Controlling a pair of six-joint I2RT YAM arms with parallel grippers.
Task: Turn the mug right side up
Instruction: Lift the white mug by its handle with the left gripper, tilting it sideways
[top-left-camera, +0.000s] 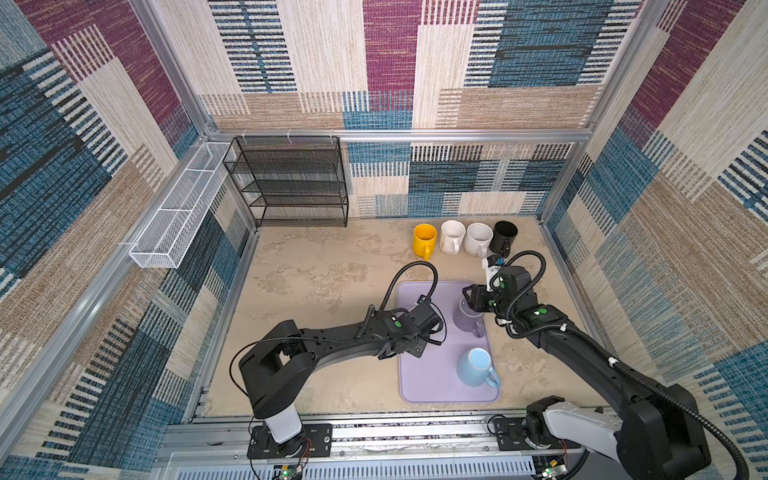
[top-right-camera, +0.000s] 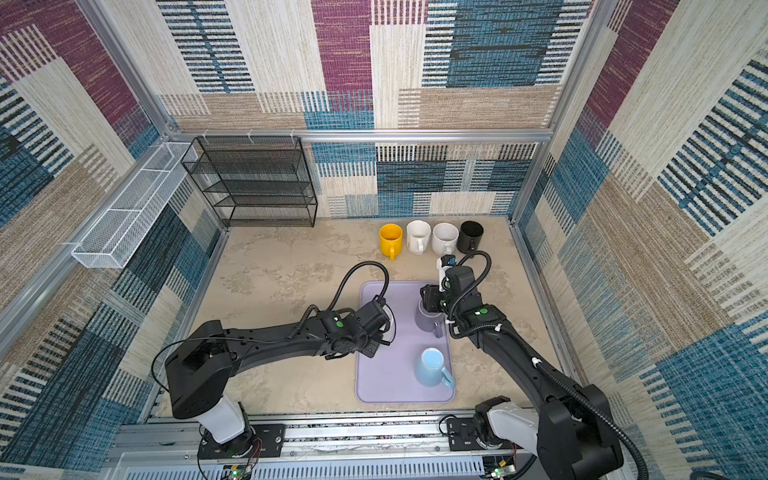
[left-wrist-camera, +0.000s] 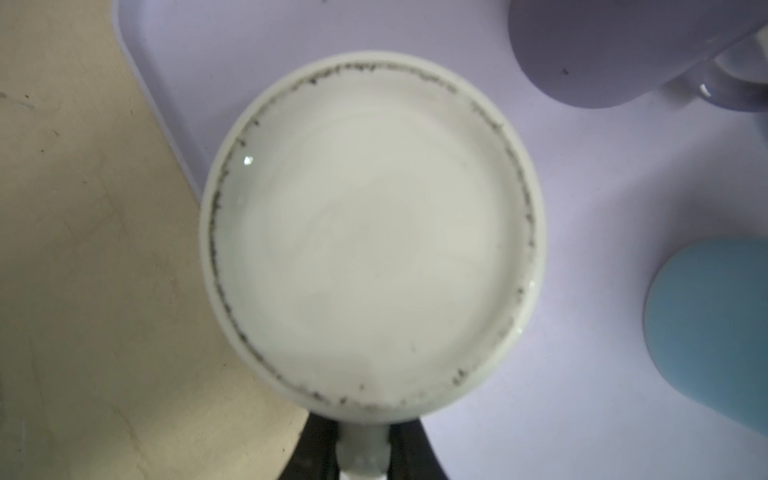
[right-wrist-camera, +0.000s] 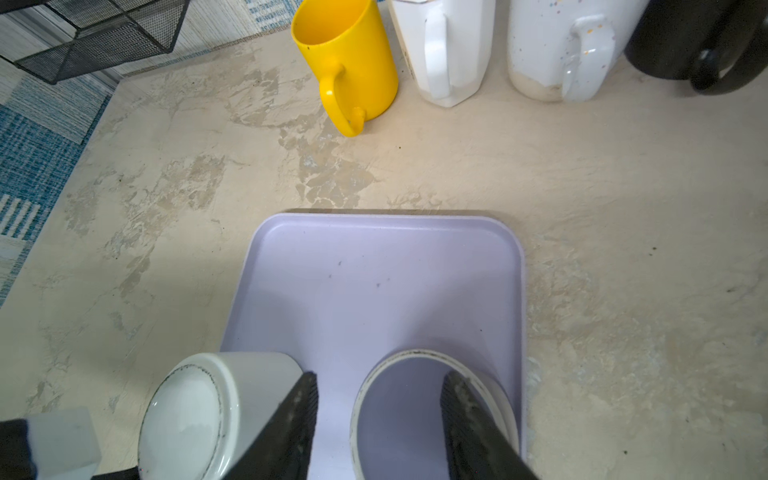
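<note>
Two tools: left tool is clenching white mug's handle; right tool is hovering released over purple mug.

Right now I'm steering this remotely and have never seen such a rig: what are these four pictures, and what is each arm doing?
These are two robot arms mounted at the front of a table, each ending in a two-fingered hand. The two wide pictures come from one paired camera overhead, so they nearly match; the two close ones come from a camera on each wrist. On the table lies a purple tray holding a purple mug and a blue mug. The left hand is shut on the handle of a white mug, whose bottom faces its wrist camera. The right hand stands open over the purple mug, which is bottom up. A row of mugs stands upright at the back.
</note>
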